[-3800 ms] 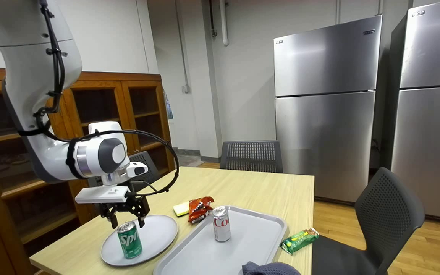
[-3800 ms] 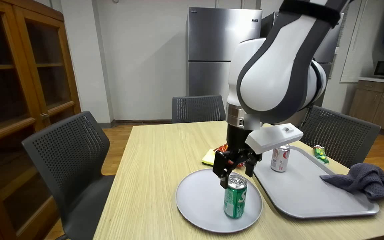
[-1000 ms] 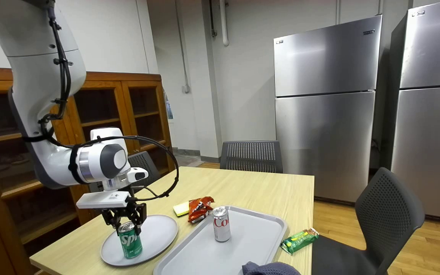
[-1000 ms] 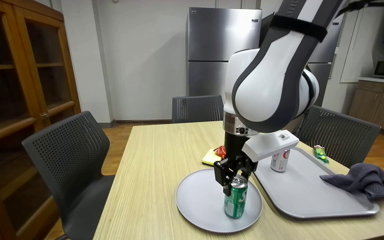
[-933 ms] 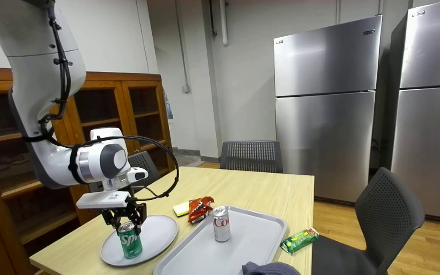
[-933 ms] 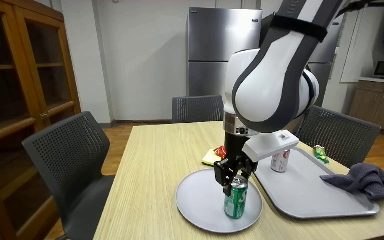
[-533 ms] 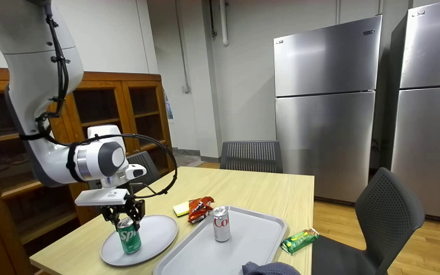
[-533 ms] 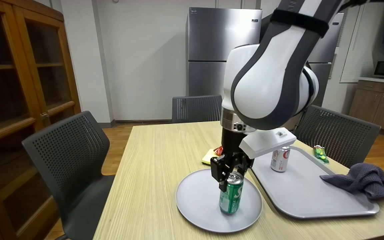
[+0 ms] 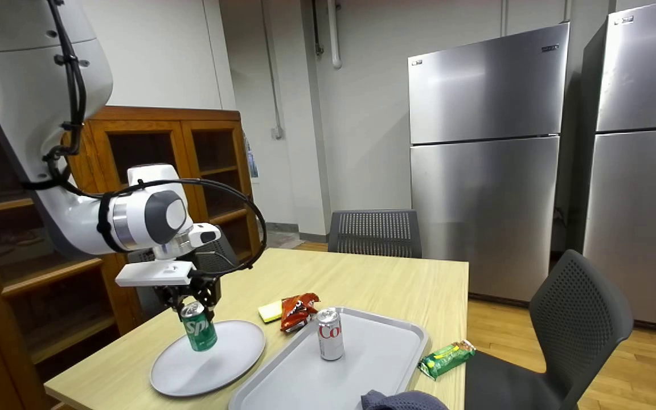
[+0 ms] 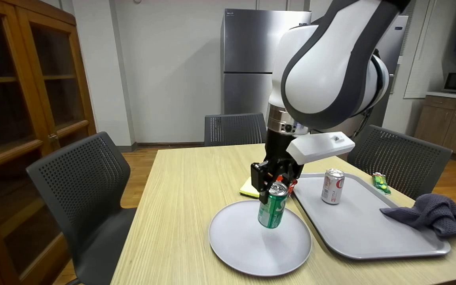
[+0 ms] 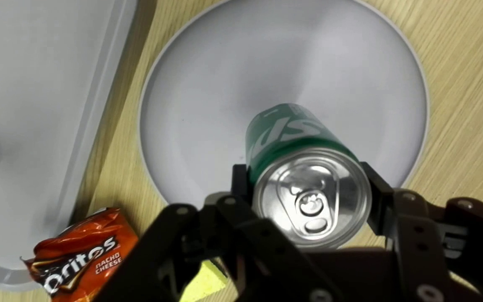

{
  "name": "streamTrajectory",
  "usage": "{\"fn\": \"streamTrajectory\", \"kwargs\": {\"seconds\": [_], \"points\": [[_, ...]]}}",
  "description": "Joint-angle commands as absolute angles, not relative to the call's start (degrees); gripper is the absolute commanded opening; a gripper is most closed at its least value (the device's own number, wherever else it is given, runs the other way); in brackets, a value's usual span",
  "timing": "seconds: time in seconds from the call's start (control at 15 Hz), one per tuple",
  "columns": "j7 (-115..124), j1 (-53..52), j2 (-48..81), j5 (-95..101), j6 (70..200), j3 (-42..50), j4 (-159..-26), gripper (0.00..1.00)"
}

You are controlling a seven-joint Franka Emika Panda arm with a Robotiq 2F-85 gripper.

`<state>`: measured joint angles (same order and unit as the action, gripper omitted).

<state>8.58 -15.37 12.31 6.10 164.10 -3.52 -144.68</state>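
My gripper is shut on a green Sprite can, one finger on each side near its silver top. In both exterior views the can hangs slightly tilted above the round grey plate, clear of its surface. The gripper also shows in both exterior views. In the wrist view the plate lies beneath the can, with bare surface around it. The can's far lower part is visible in the wrist view.
A grey tray beside the plate bears a white Coke can and a dark cloth at its edge. A red Doritos bag and yellow sponge lie behind the plate. A green snack packet lies beyond the tray. Chairs surround the table.
The gripper came down around the Sprite can, closed on it, and lifted it off the plate. The can has risen and tilted slightly. The other objects have not moved.
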Motion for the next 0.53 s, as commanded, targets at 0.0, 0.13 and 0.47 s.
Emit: {"fn": "streamTrajectory", "kwargs": {"seconds": [0.0, 0.13, 0.47], "points": [[10.1, -14.0, 6.8, 7.8, 163.8, -2.5, -147.7, 0.38], [11.6, -13.8, 5.1, 9.6, 163.8, -1.2, -148.7, 0.38], [14.3, -11.3, 1.0, 13.6, 163.5, 1.0, -151.3, 0.38]]}}
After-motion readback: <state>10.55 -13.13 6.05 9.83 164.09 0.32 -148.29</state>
